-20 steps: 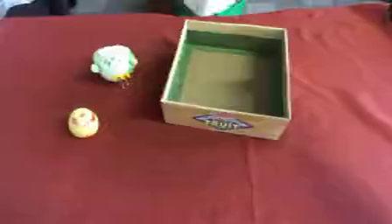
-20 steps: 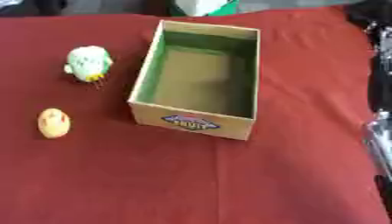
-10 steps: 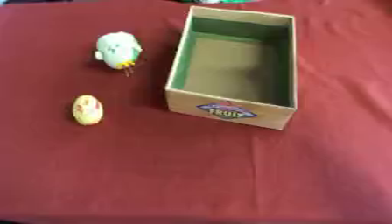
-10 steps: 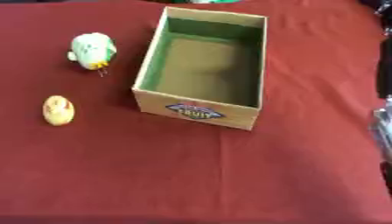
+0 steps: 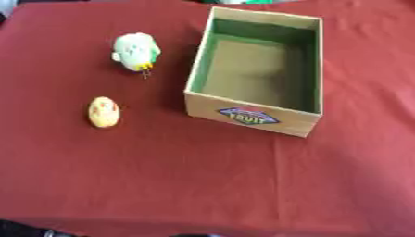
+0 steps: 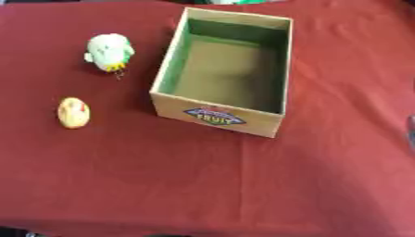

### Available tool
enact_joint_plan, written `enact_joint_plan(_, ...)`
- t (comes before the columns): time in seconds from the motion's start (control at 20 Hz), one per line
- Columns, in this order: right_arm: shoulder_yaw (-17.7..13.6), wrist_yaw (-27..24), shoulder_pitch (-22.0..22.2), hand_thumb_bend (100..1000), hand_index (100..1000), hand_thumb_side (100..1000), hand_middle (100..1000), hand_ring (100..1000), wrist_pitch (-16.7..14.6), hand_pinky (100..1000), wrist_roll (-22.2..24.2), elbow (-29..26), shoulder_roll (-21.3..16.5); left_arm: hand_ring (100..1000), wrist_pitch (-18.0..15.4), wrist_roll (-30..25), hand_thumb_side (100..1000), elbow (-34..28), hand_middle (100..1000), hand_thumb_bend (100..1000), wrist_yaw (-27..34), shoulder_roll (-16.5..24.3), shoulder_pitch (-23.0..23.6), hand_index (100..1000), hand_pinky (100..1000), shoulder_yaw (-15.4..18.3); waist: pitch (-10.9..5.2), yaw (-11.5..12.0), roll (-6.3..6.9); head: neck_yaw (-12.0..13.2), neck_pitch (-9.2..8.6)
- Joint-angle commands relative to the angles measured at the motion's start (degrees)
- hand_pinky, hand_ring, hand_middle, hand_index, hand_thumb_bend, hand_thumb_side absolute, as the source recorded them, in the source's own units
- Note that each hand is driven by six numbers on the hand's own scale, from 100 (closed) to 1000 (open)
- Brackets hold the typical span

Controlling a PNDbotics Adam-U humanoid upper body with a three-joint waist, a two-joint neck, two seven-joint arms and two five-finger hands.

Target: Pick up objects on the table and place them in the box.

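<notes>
— Over on the left side of the red tablecloth (image 5: 203, 185), what lies there?

— Nearest the left edge is a small yellowish oval thing (image 5: 103, 112) with reddish marks on it, lying flat on the cloth. I cannot make out what it is beyond that colour and shape.

— And above it?

— Farther back and a little to the right sits a pale green-and-white round toy (image 5: 135, 50), with a small yellow-orange bit at its lower side. It stands well apart from the oval thing and near the left wall of the box, but not touching it.

— So the box comes next?

— Yes. The cardboard box (image 5: 253, 116) stands around the middle, a little right of it and toward the far half of the cloth, turned slightly askew. It is open at the top, its inner walls are green, its floor is plain brown. Nothing lies inside. The near outer wall carries a diamond-shaped label (image 6: 214, 115) with the word "FRUIT".

— Both objects are outside it, then?

— Both are on the cloth to the left of the box, neither one in it.

— What about the hands?

— Neither hand shows in either view, so whether their fingers are spread or curled I cannot tell. At the right edge of the right eye view there is only a pale grey blur (image 6: 410, 132), too unclear to name.

— Anything right of the box?

— Just red cloth, with a soft crease running down from the box's near right corner.
</notes>
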Motion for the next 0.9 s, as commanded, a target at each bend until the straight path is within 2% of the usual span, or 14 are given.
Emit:
enact_joint_plan(0.05, -0.3, -0.4, -0.4, 100, 918, 892, 657, 777, 0.0, 801, 0.2, -1.1, -1.7, 618, 6.0, -5.5, 819, -1.0, 754, 100, -3.7, 9.2, -2.3, 890, 666, -1.0, -1.31, -0.3, -0.32, -0.3, 0.59)
enact_joint_plan(0.1, -0.3, -0.5, -0.4, 100, 918, 893, 657, 777, 0.0, 800, 0.2, -1.1, -1.7, 622, 8.0, -8.6, 836, -1.0, 755, 100, -5.0, 11.5, -3.3, 890, 669, -1.7, -1.50, -0.5, -0.46, -0.5, 0.62)
enact_joint_plan(0.2, -0.3, -0.6, -0.4, 100, 918, 893, 658, 777, 0.0, 800, 0.2, -1.1, -1.8, 636, 10.1, -13.7, 877, -1.0, 753, 100, -6.8, 14.4, -5.3, 887, 678, -2.6, -1.75, -0.7, -0.60, -1.0, 0.59)
enact_joint_plan(0.35, -0.2, -0.7, -0.4, 100, 917, 894, 657, 777, -0.1, 800, 0.4, -1.1, -1.6, 654, 10.4, -19.9, 927, -1.0, 756, 100, -9.5, 17.7, -7.9, 891, 688, -4.0, -1.88, -1.0, -0.84, -2.2, 0.37)
enact_joint_plan(0.5, -0.2, -0.6, -0.4, 100, 917, 894, 657, 776, -0.1, 800, 0.5, -1.1, -1.6, 682, 10.1, -25.6, 970, -1.0, 770, 109, -12.3, 19.8, -9.4, 906, 707, -5.4, -1.85, -1.3, -1.13, -2.3, 0.22)
enact_joint_plan(0.7, -0.1, -0.5, -0.4, 100, 916, 893, 656, 776, -0.2, 801, 0.6, -1.1, -1.4, 698, 10.1, -33.6, 1000, -1.0, 775, 331, -15.4, 21.6, -11.3, 912, 714, -7.3, -1.72, -1.5, -1.40, -2.4, -0.19)
enact_joint_plan(0.9, 0.0, -0.5, -0.4, 100, 916, 893, 655, 776, -0.2, 801, 0.8, -1.1, -1.3, 709, 10.3, -39.5, 1000, -1.0, 775, 461, -17.8, 22.8, -13.5, 919, 721, -9.2, -1.66, -1.6, -1.61, -2.2, -0.50)
